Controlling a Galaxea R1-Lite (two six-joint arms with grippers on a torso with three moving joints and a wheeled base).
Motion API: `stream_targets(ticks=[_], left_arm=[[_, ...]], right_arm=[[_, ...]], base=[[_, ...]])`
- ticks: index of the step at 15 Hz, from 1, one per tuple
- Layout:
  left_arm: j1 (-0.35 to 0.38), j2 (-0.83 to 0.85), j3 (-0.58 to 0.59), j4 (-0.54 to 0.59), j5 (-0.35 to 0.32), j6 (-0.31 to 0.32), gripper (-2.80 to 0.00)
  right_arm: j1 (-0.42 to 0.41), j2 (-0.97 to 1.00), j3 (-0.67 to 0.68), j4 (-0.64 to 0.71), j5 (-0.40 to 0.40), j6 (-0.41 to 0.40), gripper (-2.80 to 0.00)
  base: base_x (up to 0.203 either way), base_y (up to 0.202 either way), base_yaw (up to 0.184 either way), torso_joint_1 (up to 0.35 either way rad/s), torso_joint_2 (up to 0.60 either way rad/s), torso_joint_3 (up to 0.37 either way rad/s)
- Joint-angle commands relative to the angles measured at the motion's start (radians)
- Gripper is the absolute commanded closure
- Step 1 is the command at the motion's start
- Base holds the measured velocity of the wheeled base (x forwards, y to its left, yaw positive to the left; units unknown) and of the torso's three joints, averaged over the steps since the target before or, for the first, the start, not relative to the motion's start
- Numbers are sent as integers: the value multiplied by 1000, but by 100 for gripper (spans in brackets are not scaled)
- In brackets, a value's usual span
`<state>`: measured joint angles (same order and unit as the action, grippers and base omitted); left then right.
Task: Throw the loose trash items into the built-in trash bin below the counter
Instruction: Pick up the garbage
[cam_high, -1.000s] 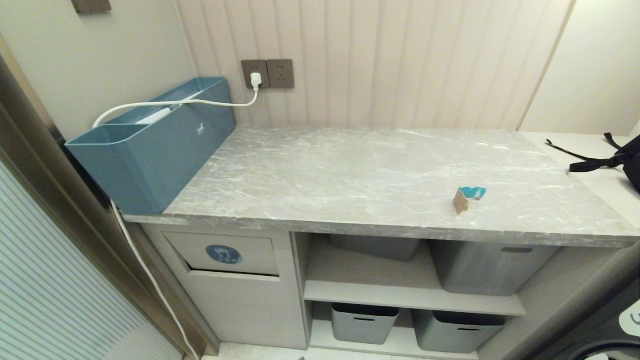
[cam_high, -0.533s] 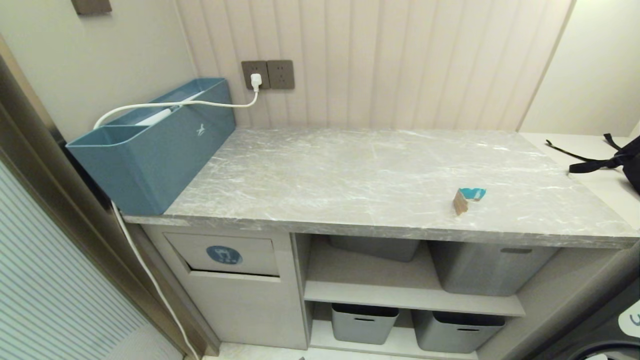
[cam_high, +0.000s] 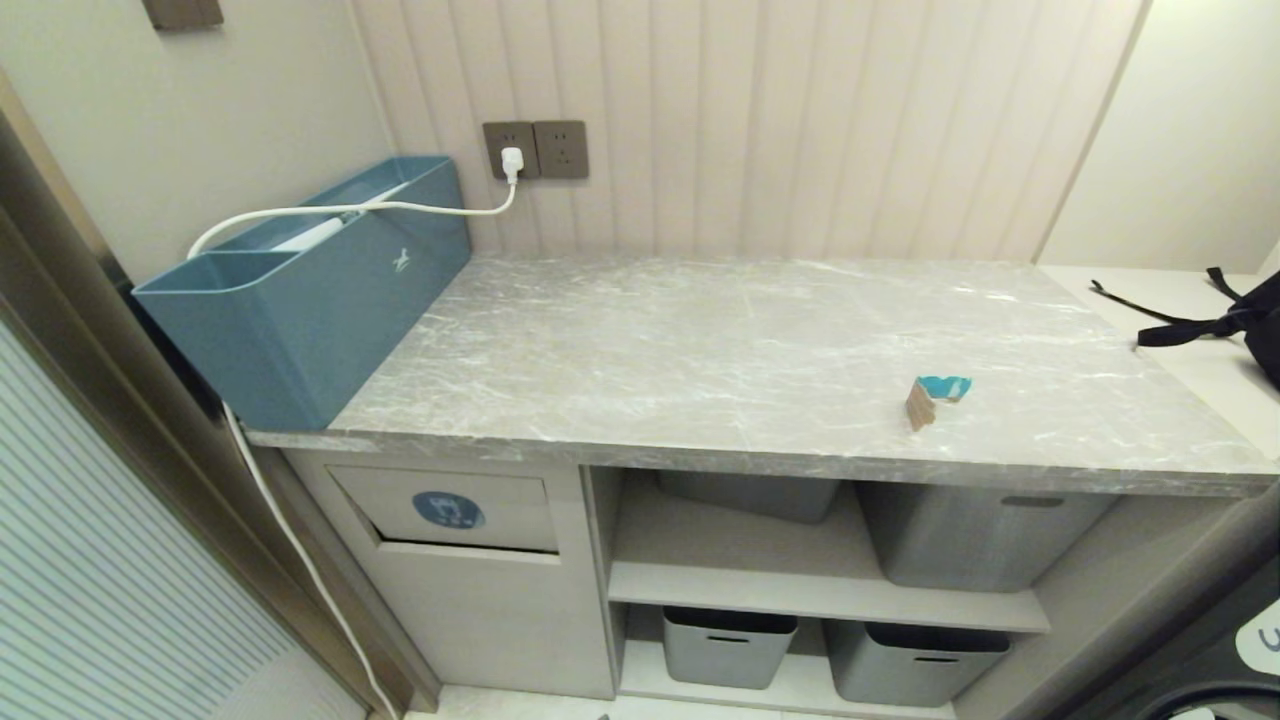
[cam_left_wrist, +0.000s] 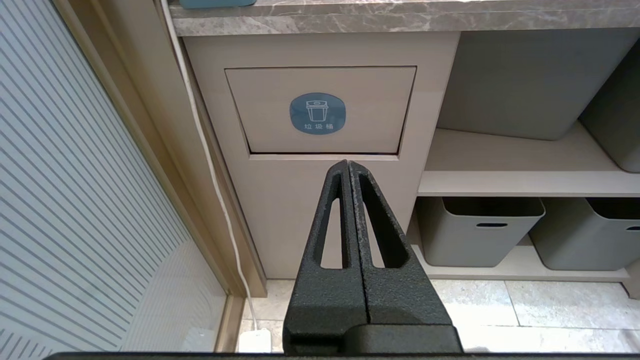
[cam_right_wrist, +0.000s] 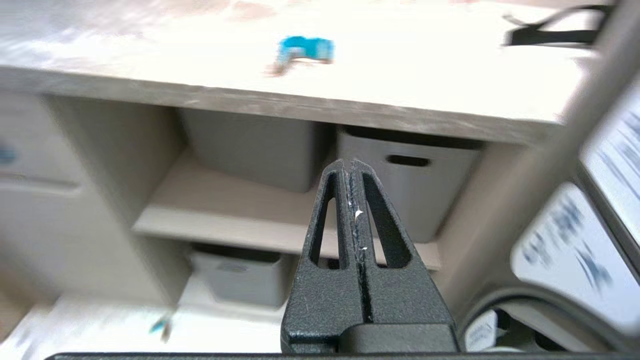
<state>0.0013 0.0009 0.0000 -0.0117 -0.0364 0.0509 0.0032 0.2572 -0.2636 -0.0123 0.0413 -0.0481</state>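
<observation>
One loose trash scrap (cam_high: 935, 397), tan cardboard with turquoise paper, is shown on the table (cam_high: 700, 350) near its front edge, toward the right end; a second small scrap (cam_right_wrist: 161, 326) seems to lie on the floor, blurred. One trash bin flap (cam_left_wrist: 320, 110) is set below the table's left end. Four grey tubs (cam_high: 975, 535) are counted on the shelves. Both hands, left (cam_left_wrist: 348, 167) and right (cam_right_wrist: 348, 167), are fully closed and empty. A light scrap may be pushed off the front edge by a low approach; the flap may swing back before release.
</observation>
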Motion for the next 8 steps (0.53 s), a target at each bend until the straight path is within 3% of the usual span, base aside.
stream_targets(ticks=[1, 4, 8], left_arm=[[0, 2, 3, -1, 1, 4, 0], [0, 2, 3, -1, 1, 6, 0], [0, 2, 3, -1, 3, 1, 0]], right_arm=[[2, 264, -63, -6, 47, -7, 0], [3, 632, -115, -114, 172, -34, 0], [4, 1064, -181, -409, 242, -49, 0]], base=[[0, 0, 0, 0, 0, 0], [0, 0, 0, 0, 0, 0], [0, 0, 0, 0, 0, 0]])
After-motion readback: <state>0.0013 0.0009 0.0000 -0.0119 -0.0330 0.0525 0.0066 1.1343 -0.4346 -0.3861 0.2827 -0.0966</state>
